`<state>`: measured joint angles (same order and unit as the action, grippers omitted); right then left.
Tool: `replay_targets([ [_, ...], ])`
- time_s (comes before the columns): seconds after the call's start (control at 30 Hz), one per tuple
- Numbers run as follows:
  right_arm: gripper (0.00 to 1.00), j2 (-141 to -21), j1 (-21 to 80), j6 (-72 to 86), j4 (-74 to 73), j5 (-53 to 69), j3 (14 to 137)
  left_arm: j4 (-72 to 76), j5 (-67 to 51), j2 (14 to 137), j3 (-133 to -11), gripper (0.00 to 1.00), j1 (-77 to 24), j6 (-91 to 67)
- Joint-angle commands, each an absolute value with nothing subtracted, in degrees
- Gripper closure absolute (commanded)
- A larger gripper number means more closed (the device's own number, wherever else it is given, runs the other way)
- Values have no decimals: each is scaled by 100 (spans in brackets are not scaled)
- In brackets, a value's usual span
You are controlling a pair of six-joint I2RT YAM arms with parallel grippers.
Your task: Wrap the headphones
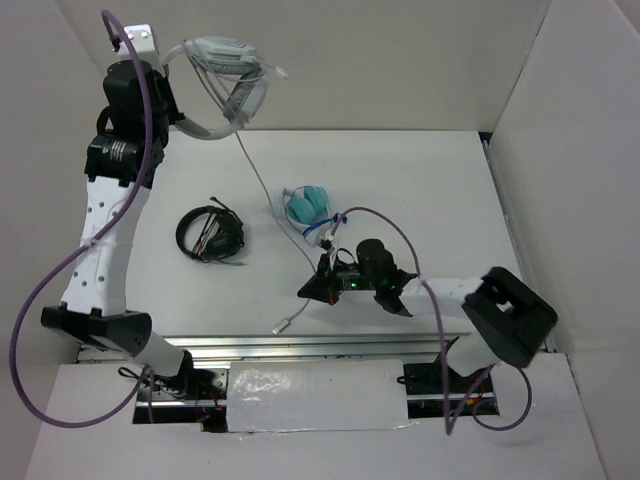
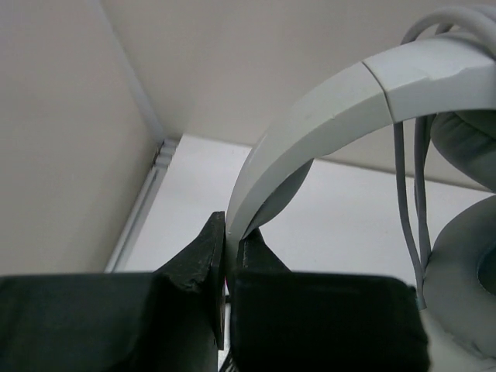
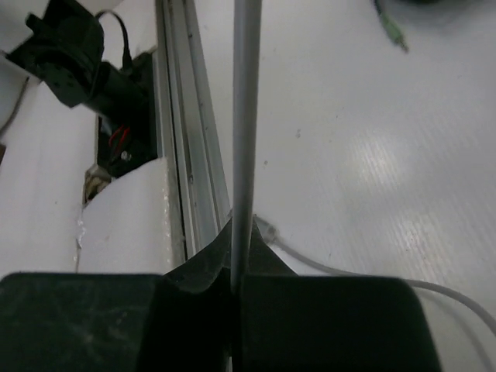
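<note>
Headphones [image 1: 232, 60]: one pair, clenched by left gripper [image 2: 230, 232]; its single cable [image 3: 246, 116] clenched by right gripper [image 3: 235, 267].

Left arm [image 1: 100, 220]: I see it reaching 12 o'clock.
Left gripper [image 2: 230, 236]: pinched tight.
Right arm [image 1: 500, 312]: forearm toward 9 o'clock.
Right gripper [image 3: 236, 260]: pinched tight.

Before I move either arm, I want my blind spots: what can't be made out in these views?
Top view: the right gripper's pinch on the cable, hidden under its wrist.
Top view: cable turns on the headphones, too small to count.
Left wrist view: ear cups, cut by the right edge.
Right wrist view: headphones, beyond the top edge.
</note>
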<state>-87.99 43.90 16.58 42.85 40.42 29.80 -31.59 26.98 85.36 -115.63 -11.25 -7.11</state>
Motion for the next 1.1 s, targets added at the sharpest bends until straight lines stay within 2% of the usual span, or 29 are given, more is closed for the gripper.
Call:
replay_targets([
  [0.0,100,-7511,4605,1117,3260,2467,2883,-2698,2040,8622,-11435,100,-537,-1722],
  [0.13,100,-6471,5070,651,2190,1112,2874,-2567,2003,8798,-11023,100,-185,-1855],
  [0.2,100,-5908,5194,545,1663,539,2944,-2496,2370,8789,-10715,100,-211,-1863],
  [0.3,100,-5257,5527,308,1126,-1050,3171,-2330,2287,8675,-10188,100,-298,-1732],
  [0.33,100,-5143,5589,229,1064,-1864,3242,-2312,2155,8579,-9856,100,-395,-1671],
  [0.47,100,-4817,5739,-604,1133,-3230,3795,-2013,2626,8201,-8739,100,-1053,-1573],
  [0.7,99,-5080,5722,-2563,1687,-3638,4438,-1653,2452,7753,-6639,100,-2388,-1609],
  [0.87,97,-5326,5109,-3480,2408,-3430,4640,-1565,2321,7734,-6021,100,-3206,-1381],
  [1.07,98,-5590,4746,-3436,1284,-2522,5563,-1767,2627,8129,-5959,100,-4139,-1503],
])
